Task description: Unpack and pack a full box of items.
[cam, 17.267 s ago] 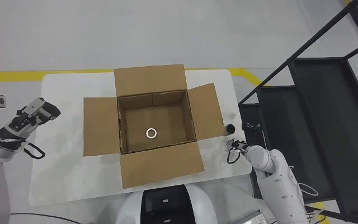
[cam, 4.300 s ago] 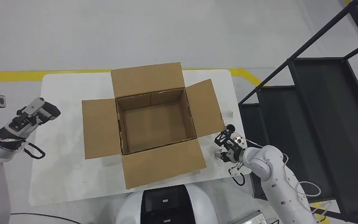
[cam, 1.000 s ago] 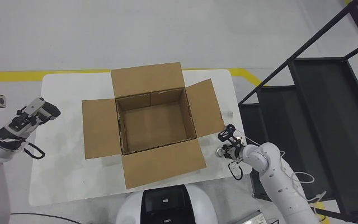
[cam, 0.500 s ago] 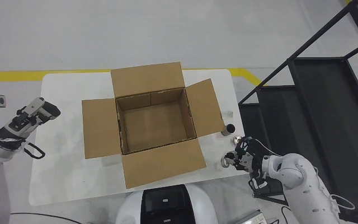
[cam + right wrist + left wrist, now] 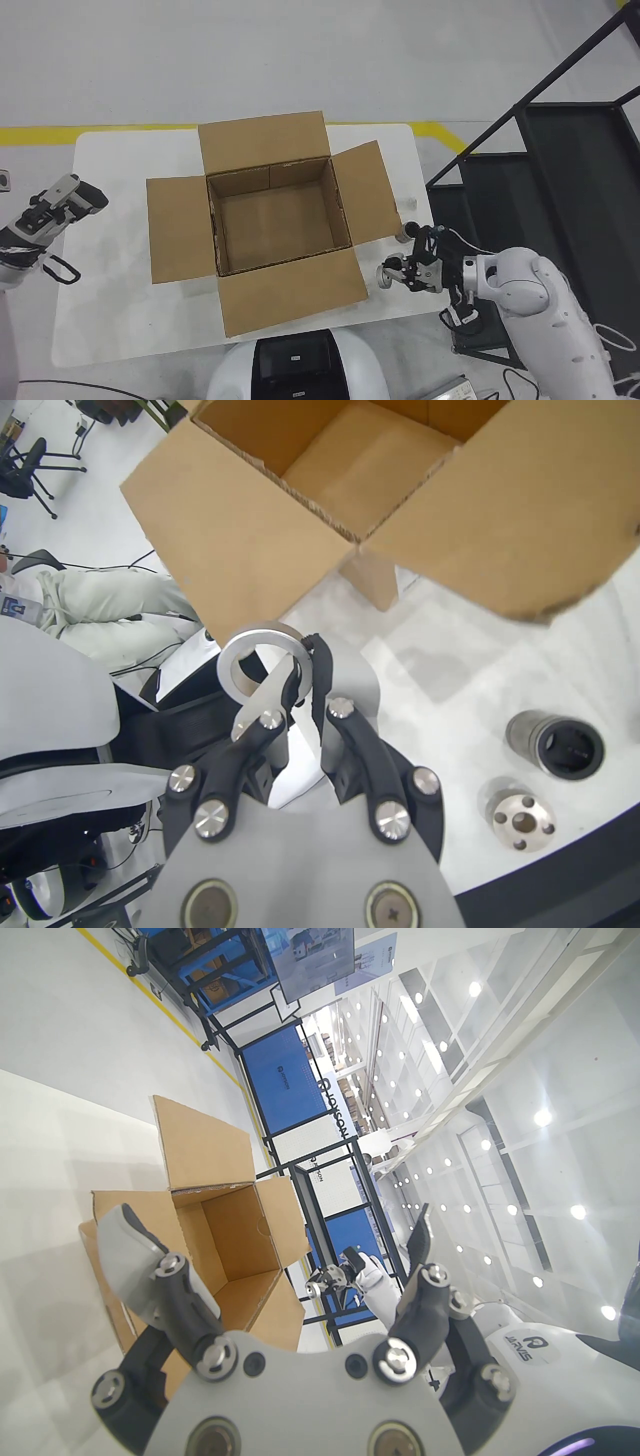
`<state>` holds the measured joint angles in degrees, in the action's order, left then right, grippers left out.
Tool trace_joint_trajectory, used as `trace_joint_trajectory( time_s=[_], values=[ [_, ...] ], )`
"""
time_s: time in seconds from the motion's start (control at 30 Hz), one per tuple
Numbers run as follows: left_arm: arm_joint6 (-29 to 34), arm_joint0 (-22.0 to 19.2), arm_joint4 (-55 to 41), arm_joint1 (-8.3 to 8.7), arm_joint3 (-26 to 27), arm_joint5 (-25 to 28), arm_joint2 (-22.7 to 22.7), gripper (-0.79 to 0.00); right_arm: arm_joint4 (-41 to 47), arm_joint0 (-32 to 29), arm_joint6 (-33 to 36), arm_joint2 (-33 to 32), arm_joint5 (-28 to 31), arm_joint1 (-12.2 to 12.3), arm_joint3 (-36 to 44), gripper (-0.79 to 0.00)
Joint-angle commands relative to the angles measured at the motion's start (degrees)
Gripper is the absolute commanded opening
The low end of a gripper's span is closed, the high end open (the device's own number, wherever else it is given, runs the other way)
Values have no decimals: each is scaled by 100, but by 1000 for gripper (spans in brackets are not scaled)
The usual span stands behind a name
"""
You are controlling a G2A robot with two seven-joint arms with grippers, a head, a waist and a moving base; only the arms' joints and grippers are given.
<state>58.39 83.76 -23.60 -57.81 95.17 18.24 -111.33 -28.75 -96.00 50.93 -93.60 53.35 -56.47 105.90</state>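
Item one, my right tool [image 5: 300, 672]: fingers drawn narrow and clamped on a flat metal ring [image 5: 265, 665], one finger through its hole and the other against its outer rim. In the top view this tool [image 5: 402, 272] sits over the right near part of the white surface [image 5: 120, 290], with the ring [image 5: 386, 277] held just beside the corner where the near and right flaps of the cardboard box [image 5: 280, 230] meet. Item two, my left tool [image 5: 272, 1228]: fingers spread wide, held off the left edge of the surface [image 5: 70, 195], well apart from the box and aimed toward it [image 5: 235, 1238]. Item three, the box: mid-surface, all four flaps folded outward, bare cardboard floor showing [image 5: 350, 465]. Item four, loose parts on the surface near its right edge: a short dark-bored metal sleeve [image 5: 555, 745] standing on end, and just beside it a round flanged disc [image 5: 522, 820] with a centre hole and smaller holes around it, lying flat.
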Motion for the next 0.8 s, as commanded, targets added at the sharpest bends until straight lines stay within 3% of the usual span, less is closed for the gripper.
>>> trace_joint_trajectory(
  time_s=[0.0,0.3,0.47,0.67,0.77],
  values=[
    [0,0,0,0,0,0,0,0,135,141,172,99,-172,40,149,-785],
    [0,0,0,0,0,0,0,0,418,1241,938,910,-1158,117,265,-785],
    [0,0,0,0,0,0,0,0,334,1932,936,1552,-1792,54,-60,-785],
    [0,0,0,0,0,0,0,0,331,2594,853,2194,-2116,-35,-598,-785],
    [0,0,0,0,0,0,0,0,364,2842,852,2436,-2189,-72,-824,0]
  ],
)
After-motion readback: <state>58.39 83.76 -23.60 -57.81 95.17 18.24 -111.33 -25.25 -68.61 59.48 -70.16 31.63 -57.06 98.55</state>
